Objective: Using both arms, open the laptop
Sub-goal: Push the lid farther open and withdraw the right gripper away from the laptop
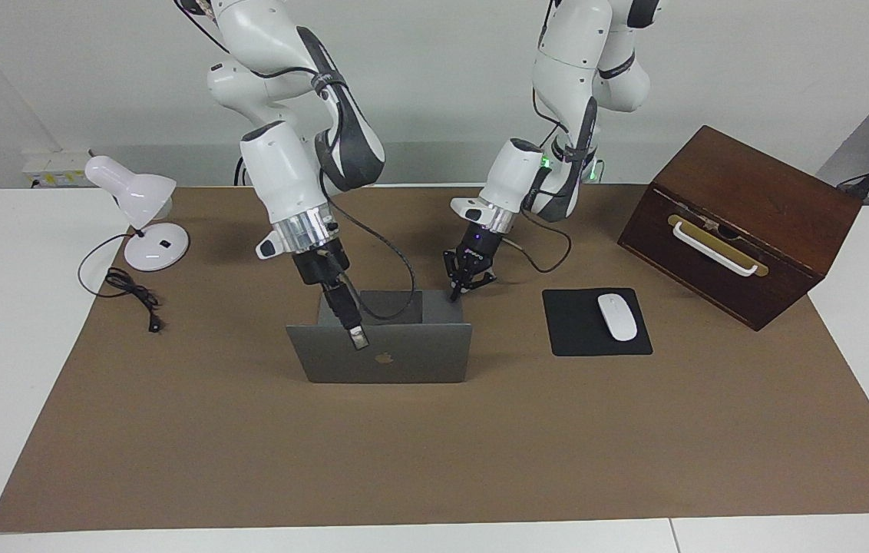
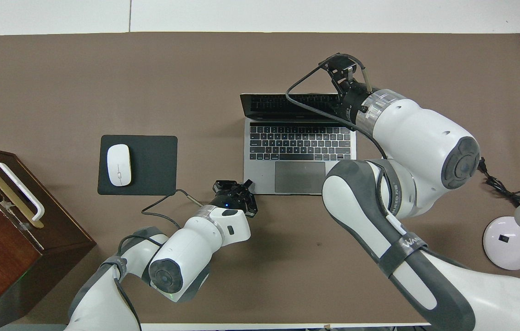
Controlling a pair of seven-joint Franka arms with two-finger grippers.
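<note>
Right gripper (image 1: 358, 336): your facing view shows its fingers over the top edge of the raised lid, one metal-tipped finger lying against the lid's outer face; the overhead view shows the fingers (image 2: 364, 76) spread, straddling that edge, though neither view settles whether they clamp it.

Left gripper (image 2: 241, 188): black fingers pressed nearly together, at the corner of the laptop base nearest the robots on the left arm's side; whether the tips touch the base you cannot tell.

Thin silver-grey laptop (image 1: 381, 353): mid-table on the brown mat (image 1: 434, 461), lid open and about upright. Only your facing view shows the dark apple logo on the lid's back; only the overhead view shows the dark keyboard (image 2: 300, 142); both show the grey trackpad (image 2: 300, 177).

Flat black square mouse pad (image 1: 576, 338): beside the laptop toward the left arm's end, carrying a white oval mouse (image 1: 617, 316).

Dark brown wooden box (image 1: 741, 223) with a white handle on a brass plate: at the left arm's end.

White desk lamp (image 1: 139, 207) with a round base and black cord: at the right arm's end.
</note>
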